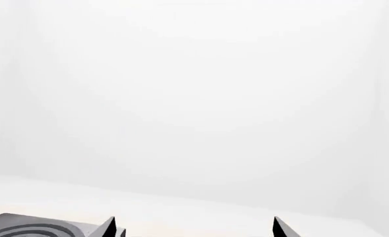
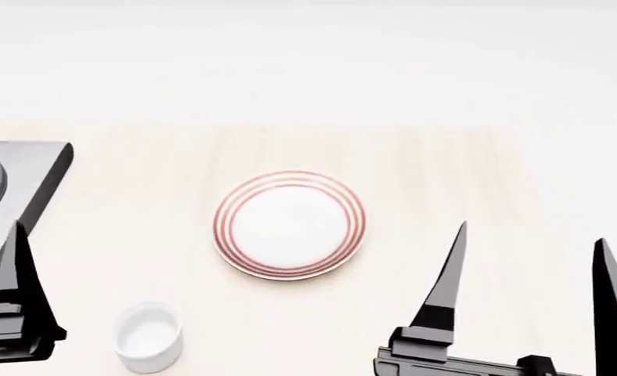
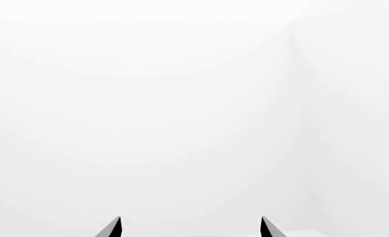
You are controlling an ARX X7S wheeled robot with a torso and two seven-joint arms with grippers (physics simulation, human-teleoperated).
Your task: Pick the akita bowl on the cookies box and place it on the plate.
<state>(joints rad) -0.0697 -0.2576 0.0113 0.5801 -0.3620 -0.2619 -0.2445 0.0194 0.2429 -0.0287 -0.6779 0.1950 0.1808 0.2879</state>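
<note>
right hand (image 2: 528, 270): fingers spread wide, nothing between them; low at the near right of the head view. Right wrist view shows two fingertips apart against blank white.
left hand (image 1: 193, 226): both tips apart in the left wrist view, released, empty. Head view shows only one finger at the near left edge.
plate (image 2: 290, 225): forward and left of the right hand, apart from it, bare, flat on the surface (image 2: 476, 172). Drop target is ready.
cup (image 2: 149, 335): plain white, just right of the left hand, near side of the plate. Not the target.
stove (image 2: 16, 176): dark slab with ring burner, forward of the left hand at the surface's left edge; its corner also shows in the left wrist view.
bowl: not in any view. Box: not in view either. Cannot tell where they sit relative to either hand.
step: judged as search/approach, no grasp started.
risk 1: the cup is the only bowl-like thing in sight; grabbing it would be the wrong object.
risk 2: moving blind toward an unseen box, an arm could sweep the cup or clip the plate.
risk 3: both wrist cameras face blank wall, so no close-up check until the hands tilt down.
</note>
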